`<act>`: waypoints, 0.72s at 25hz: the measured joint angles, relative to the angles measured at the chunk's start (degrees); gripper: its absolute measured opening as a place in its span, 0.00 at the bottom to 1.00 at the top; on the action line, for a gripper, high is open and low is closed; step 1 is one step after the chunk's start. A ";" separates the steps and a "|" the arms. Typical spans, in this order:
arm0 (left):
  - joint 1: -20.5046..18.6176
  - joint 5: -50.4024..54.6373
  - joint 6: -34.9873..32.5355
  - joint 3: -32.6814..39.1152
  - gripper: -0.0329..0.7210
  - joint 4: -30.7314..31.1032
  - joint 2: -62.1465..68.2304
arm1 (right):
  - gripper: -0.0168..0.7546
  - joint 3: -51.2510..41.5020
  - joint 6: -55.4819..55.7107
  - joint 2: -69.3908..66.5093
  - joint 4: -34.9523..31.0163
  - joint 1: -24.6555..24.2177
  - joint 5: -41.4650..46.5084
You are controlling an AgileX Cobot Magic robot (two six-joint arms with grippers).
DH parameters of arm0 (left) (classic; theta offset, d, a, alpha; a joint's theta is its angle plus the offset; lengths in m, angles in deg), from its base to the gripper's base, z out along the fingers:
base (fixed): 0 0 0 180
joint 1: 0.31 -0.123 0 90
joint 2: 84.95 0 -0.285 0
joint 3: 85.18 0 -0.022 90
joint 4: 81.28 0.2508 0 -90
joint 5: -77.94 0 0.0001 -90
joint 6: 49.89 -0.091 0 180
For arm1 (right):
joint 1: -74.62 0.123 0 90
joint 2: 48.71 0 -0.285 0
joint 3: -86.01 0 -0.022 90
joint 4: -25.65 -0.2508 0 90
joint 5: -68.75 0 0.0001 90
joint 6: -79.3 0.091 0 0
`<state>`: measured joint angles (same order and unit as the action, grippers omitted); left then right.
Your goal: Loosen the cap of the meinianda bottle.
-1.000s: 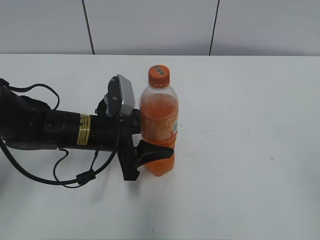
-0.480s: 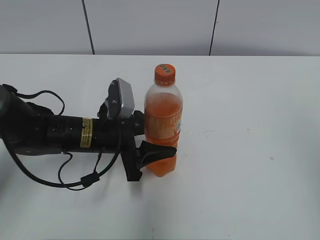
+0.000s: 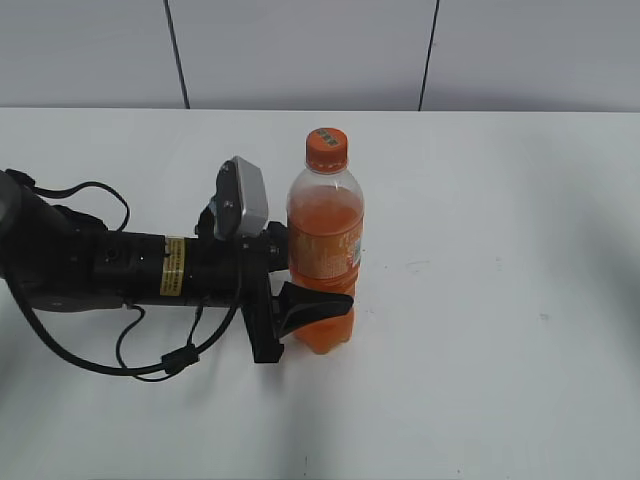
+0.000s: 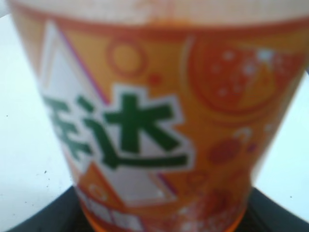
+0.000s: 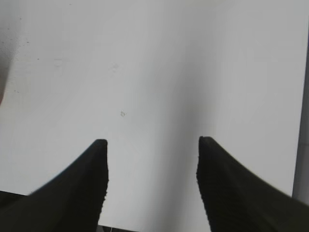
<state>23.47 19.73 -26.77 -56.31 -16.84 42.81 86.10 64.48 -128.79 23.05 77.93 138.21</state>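
Observation:
The meinianda bottle (image 3: 324, 250) stands upright on the white table, filled with orange drink. Its orange cap (image 3: 327, 149) is on top. My left gripper (image 3: 312, 303) reaches in from the left and is shut on the bottle's lower body. In the left wrist view the bottle's orange label (image 4: 159, 125) with green characters fills the frame, and the black jaws show at the bottom corners. My right gripper (image 5: 152, 142) is open and empty over bare table in the right wrist view. It does not show in the exterior view.
The white table (image 3: 500, 300) ends at a grey panelled wall (image 3: 300, 50) behind. The left arm's black body and cables (image 3: 100, 270) lie across the left side of the table.
The bottle and the left gripper shifted a little to the right a second ago, then the bottle settled slightly back to upright. The grip has stayed shut on it.

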 joint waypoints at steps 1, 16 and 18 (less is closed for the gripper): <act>0.00 0.00 0.00 0.00 0.57 0.00 0.00 | 0.59 2.03 -0.06 -2.41 0.28 2.27 0.00; 0.00 0.29 0.00 -0.11 0.57 0.05 0.00 | 0.58 20.19 10.39 -23.69 -0.66 32.07 0.00; 0.00 0.29 0.00 -0.11 0.57 0.05 0.00 | 0.58 20.20 10.76 -24.97 -0.73 34.27 0.00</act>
<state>23.47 20.02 -26.77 -56.42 -16.79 42.81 106.31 75.24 -153.76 22.32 112.21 138.21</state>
